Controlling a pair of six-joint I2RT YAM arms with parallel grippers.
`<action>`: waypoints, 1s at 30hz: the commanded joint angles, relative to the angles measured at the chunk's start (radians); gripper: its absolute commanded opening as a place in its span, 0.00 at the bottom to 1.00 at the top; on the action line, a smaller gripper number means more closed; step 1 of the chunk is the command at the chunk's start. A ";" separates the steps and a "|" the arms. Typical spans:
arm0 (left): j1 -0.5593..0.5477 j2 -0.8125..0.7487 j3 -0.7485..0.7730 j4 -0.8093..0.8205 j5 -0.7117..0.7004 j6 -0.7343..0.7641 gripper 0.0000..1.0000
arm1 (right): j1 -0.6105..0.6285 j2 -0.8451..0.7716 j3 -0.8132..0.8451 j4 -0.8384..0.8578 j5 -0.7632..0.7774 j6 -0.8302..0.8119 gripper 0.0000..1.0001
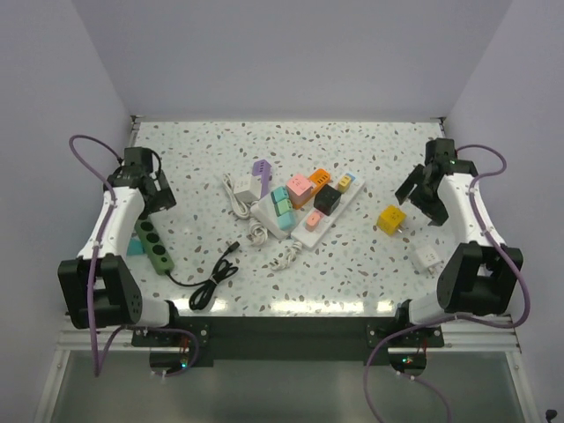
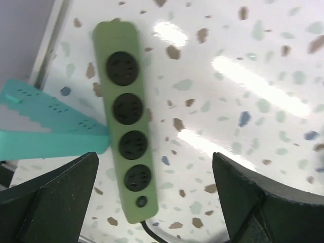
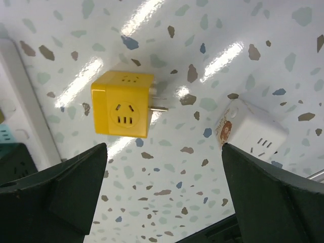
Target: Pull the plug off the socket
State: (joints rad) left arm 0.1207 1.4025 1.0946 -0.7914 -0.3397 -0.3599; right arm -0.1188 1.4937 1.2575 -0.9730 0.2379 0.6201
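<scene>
Plugs [image 1: 313,189] for this task sit at the middle of the bench [image 1: 370,145]. They are a pink, a yellow and a black cube pressed into the white strip [image 1: 310,234], which runs from 1 o'clock towards 7 o'clock. Seated like that, each needs a straight pull upward while the strip is held down, and two arms suit that job.

Neither arm is placed for it yet. The left gripper [image 1: 150,189] hangs at 9 o'clock with its jaws spread and holds nothing. Its wrist view [image 2: 154,162] looks down on the green strip [image 2: 126,116], where all four sockets are empty, so nothing there needs pulling. A teal strip [image 2: 50,126] lies against its 9 o'clock side, and its black cable [image 1: 211,278] coils off towards 4 o'clock.

The right gripper [image 1: 421,189] hovers at 3 o'clock, also wide open and empty. Below it [image 3: 163,149] another yellow cube [image 3: 121,104] lies on its side with its prongs bare, free of any socket. A white adapter [image 3: 253,131] rests loose nearby, apart from the cube.

By my reading the work has not begun. Both arms would have to swing inward to the centre, probably one to pin the white strip and the other to close on a cube. The crowding there makes the end cubes the easier pick.
</scene>
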 commanded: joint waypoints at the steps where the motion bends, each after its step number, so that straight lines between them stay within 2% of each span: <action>1: -0.032 -0.066 0.065 -0.009 0.177 -0.007 1.00 | 0.011 -0.081 0.020 -0.007 -0.133 -0.058 0.98; 4: -0.085 -0.125 0.085 0.017 0.290 -0.013 1.00 | 0.099 -0.125 0.042 0.035 -0.198 -0.083 0.98; 5: -0.104 -0.140 0.087 0.030 0.335 -0.017 1.00 | 0.181 -0.122 0.069 0.040 -0.198 -0.085 0.98; 9: -0.211 -0.203 0.096 0.076 0.474 -0.056 1.00 | 0.332 -0.047 0.150 0.065 -0.221 -0.062 0.98; 11: -0.225 -0.221 0.076 0.116 0.572 -0.085 1.00 | 0.385 0.005 0.192 0.077 -0.201 -0.031 0.98; 20: -0.266 -0.329 -0.096 0.253 0.793 -0.143 0.99 | 0.441 0.213 0.354 0.137 -0.219 0.108 0.98; 26: -0.315 -0.382 -0.147 0.274 0.782 -0.185 0.99 | 0.472 0.361 0.460 0.044 -0.155 0.242 0.98; 30: -0.320 -0.392 -0.144 0.259 0.769 -0.191 0.99 | 0.501 0.468 0.554 -0.065 -0.108 0.265 0.98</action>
State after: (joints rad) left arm -0.1932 1.0389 0.9497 -0.5793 0.4080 -0.5236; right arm 0.3637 1.9148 1.7298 -0.9371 0.0685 0.8173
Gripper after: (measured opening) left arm 0.994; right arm 0.983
